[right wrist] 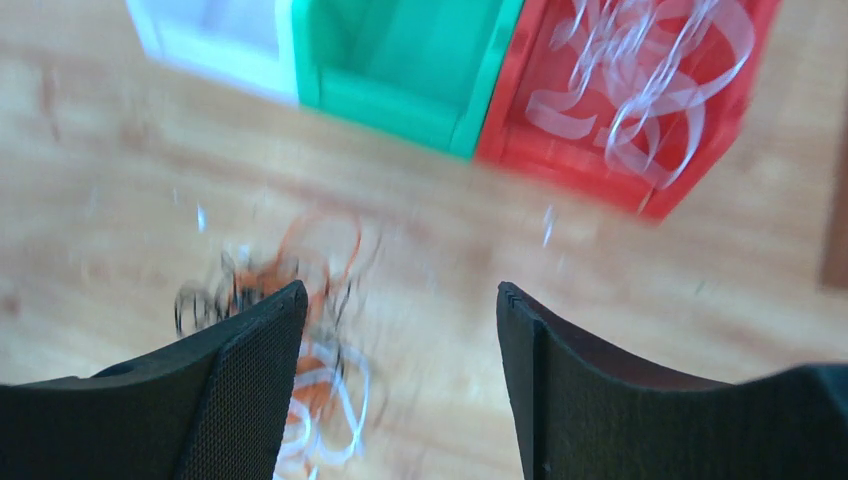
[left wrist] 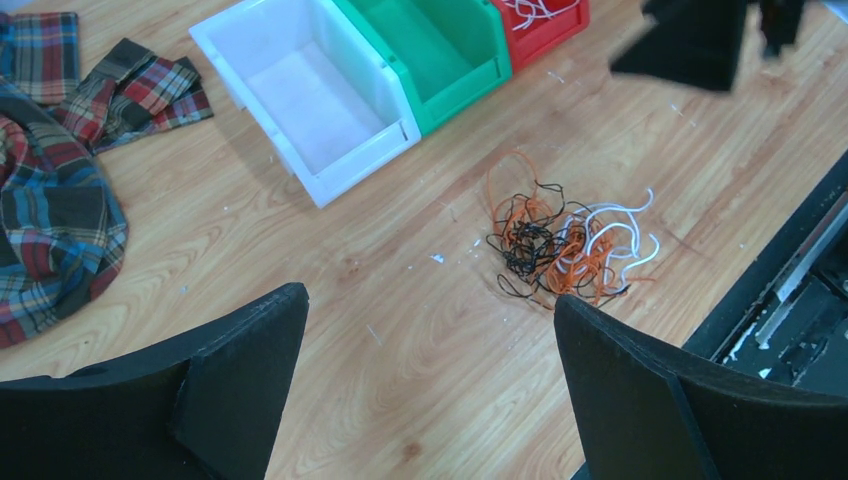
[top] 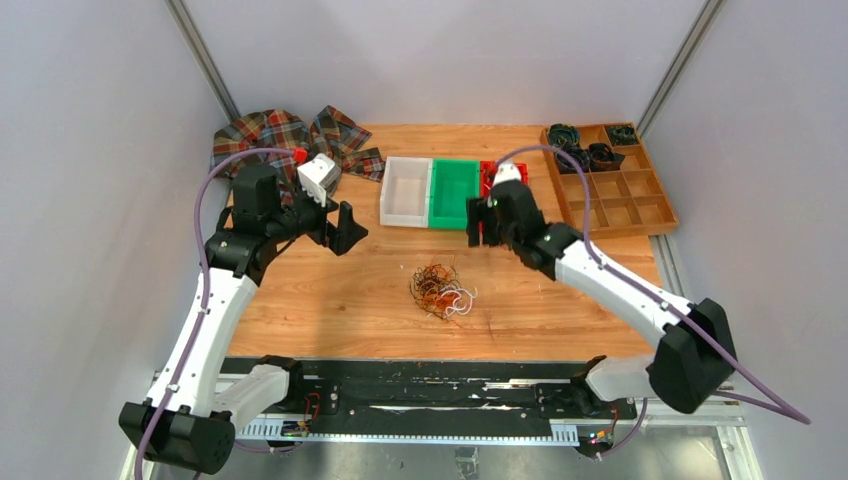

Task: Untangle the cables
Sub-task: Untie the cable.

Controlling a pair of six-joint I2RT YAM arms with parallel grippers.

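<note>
Wooden table (top: 330, 300) holds the tangled cables (top: 441, 290) at frame centre; white cables (right wrist: 640, 70) lie in the red bin (right wrist: 560, 165), sorted by colour, I think. My left gripper (left wrist: 430, 300) and right gripper (right wrist: 400, 290) stand spread, empty.

White links (top: 215, 320) are joined by black joints (top: 690, 355), trailed by purple cables (top: 198, 215) and tipped with black wedge-shaped fingers (left wrist: 640, 400).

White bin (top: 405, 190), green bin (top: 454, 192), red bin (left wrist: 560, 30) touch in a row — plaid cloth (top: 285, 135) left, wooden tray (top: 640, 210) right.
</note>
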